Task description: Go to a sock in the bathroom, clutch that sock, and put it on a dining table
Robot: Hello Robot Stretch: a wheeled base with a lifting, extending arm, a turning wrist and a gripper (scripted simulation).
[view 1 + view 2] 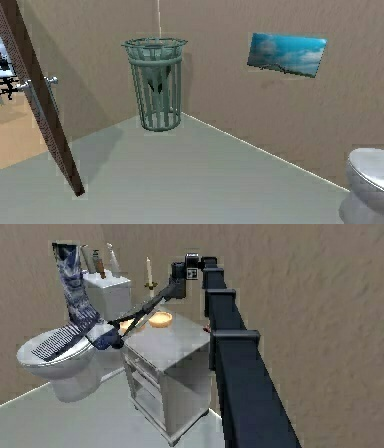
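Forward view: a wire basket in a corner, a wall picture. Arm side view: the blue-patterned sock stands just above the pincer, near the toilet; the pincer holds it. Soft and light, probably; best taken mid-length.

On white stand (drawered): small dish
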